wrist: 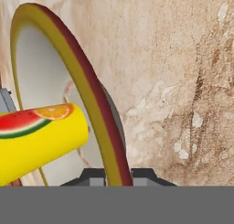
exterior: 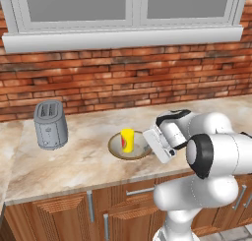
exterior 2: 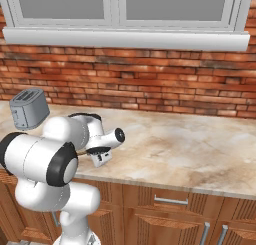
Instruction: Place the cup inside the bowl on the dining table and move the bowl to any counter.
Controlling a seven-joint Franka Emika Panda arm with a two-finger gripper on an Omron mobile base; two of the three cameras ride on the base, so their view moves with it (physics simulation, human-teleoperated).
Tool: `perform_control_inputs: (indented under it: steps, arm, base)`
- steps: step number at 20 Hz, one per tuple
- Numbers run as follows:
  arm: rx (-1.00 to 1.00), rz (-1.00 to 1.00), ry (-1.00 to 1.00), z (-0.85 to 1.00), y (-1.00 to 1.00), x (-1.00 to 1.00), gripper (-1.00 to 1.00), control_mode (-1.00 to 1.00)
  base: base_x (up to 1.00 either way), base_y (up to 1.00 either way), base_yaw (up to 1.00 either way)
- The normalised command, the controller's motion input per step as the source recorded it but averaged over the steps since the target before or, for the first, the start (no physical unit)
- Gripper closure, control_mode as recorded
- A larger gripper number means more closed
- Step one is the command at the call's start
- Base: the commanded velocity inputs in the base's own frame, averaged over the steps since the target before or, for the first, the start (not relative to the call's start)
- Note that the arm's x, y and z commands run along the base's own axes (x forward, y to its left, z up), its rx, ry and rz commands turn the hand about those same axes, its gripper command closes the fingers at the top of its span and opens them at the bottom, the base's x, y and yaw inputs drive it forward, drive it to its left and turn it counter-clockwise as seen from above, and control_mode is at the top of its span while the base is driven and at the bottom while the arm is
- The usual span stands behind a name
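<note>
The cup (exterior: 127, 139) stands upright inside the bowl (exterior: 118, 147), a little to one side of its middle, so the first half of the task looks done; the bowl itself rests on the counter (exterior: 78, 161) below the red brick wall (exterior: 113, 77) and the window (exterior: 123, 9), near the front edge, and this is a place the task accepts. In the hand view the bowl's rim (wrist: 98, 113) runs straight down between the two finger tips of the gripper (wrist: 119, 176); the jaws stand narrow, one on each side of the rim, and they appear to pinch it, because a thin rim is the only part of so wide a bowl that fits between them. A grey toaster (exterior: 50, 124) stands well apart, to the left of the bowl. I judge that only the release remains.
</note>
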Motion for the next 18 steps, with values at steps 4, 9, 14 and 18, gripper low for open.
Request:
perform_control_inputs:
  steps: [4, 9, 14, 18]
  arm:
    - [0.0, 0.0, 0.0, 0.0, 0.0, 0.0, -1.0, -1.0]
    - [0.0, 0.0, 0.02, 0.0, 0.0, 0.0, -1.0, -1.0]
    - [0.0, -0.01, 0.0, 0.08, 0.0, -0.06, -1.0, -1.0]
    - [0.0, -0.02, 0.0, 0.21, 0.0, -0.2, -1.0, -1.0]
  base:
    - [0.0, 0.0, 0.0]
    - [0.0, 0.0, 0.0]
    - [0.0, 0.0, 0.0]
    - [0.0, 0.0, 0.0]
